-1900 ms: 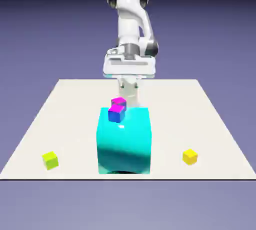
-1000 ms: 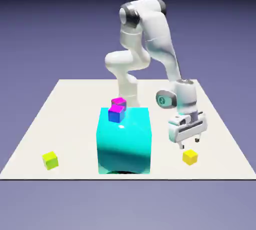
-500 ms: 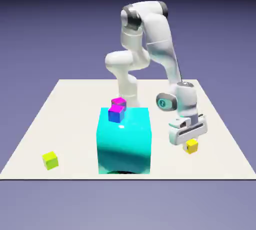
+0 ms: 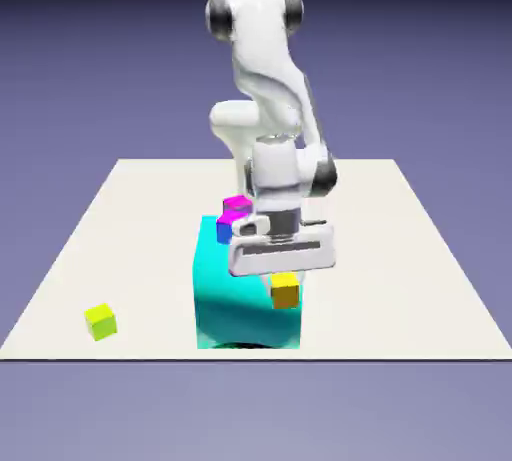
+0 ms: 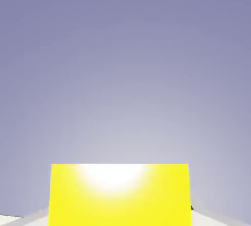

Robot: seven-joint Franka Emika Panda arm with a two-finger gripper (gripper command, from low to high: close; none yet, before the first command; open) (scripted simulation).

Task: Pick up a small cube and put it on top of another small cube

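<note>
Swung over from the exterior view's right since half a second ago, the gripper now hangs in front of the cyan block, clamped on the yellow cube, lifted off the table. Lime cube sits far left; magenta-blue cubes top the block. Hand view shows only the yellow cube large at the bottom, hiding the fingertips, with backdrop beyond.
</note>
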